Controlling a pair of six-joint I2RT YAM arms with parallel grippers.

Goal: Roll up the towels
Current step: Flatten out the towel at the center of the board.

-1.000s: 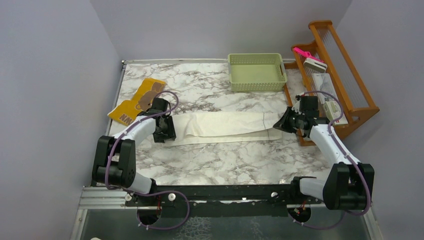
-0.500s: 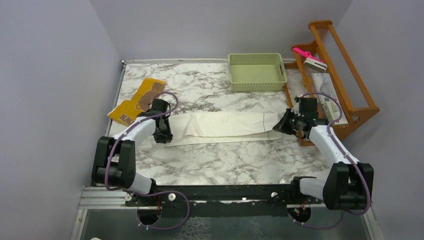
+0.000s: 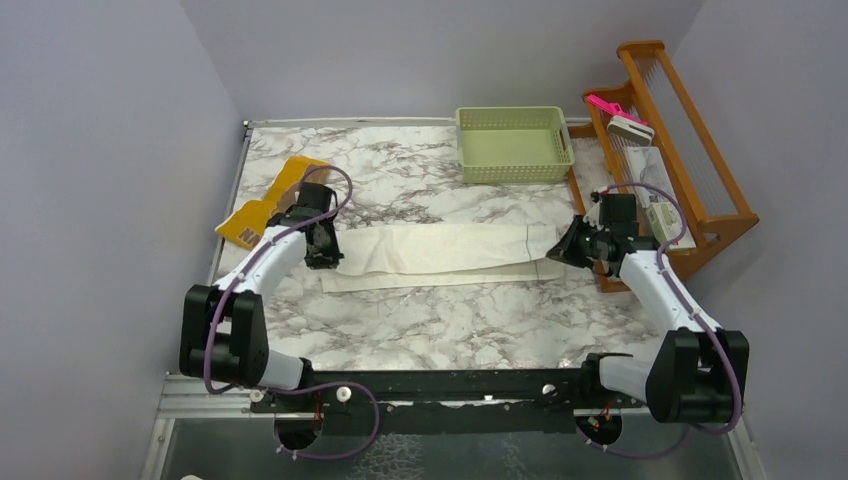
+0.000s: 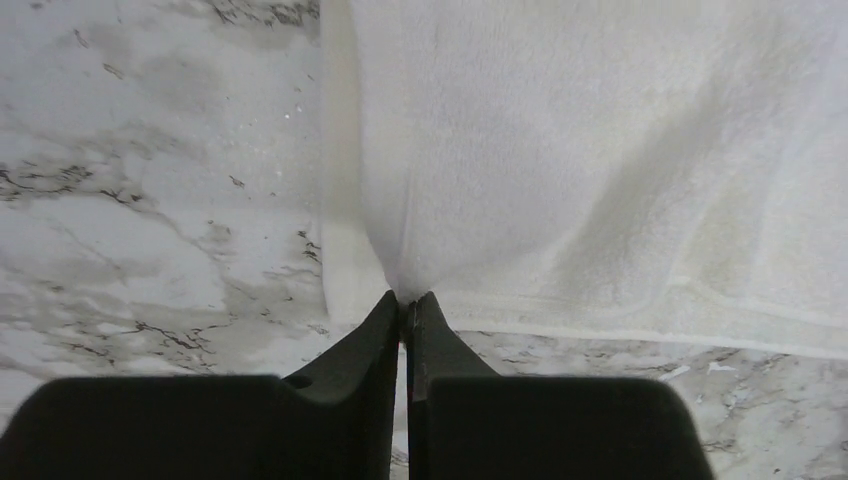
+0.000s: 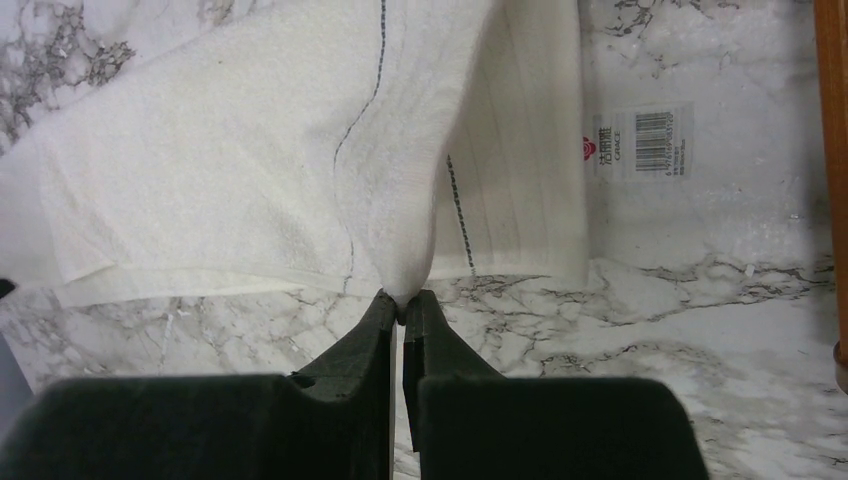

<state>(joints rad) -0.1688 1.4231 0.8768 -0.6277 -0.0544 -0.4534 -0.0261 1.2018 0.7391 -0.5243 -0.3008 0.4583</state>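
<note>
The cream-white towel [image 3: 440,250] lies stretched left to right across the middle of the marble table, folded lengthwise. My left gripper [image 3: 322,252] is shut on its left end; the left wrist view shows the cloth [image 4: 600,150] pinched at the fingertips [image 4: 407,300]. My right gripper [image 3: 566,247] is shut on its right end, the cloth [image 5: 250,170] pinched at the tips [image 5: 402,298]. The mustard-yellow towel [image 3: 262,205] with the bear print lies at the far left, partly hidden behind my left arm.
A pale green basket [image 3: 513,143] stands at the back. A wooden rack [image 3: 670,150] with a pink brush and packets stands along the right edge. A barcode label [image 5: 637,140] shows beside the towel's right end. A wall rises at the left.
My left gripper has closed on the towel's left end and lifted it a little. The right gripper has stayed put.
</note>
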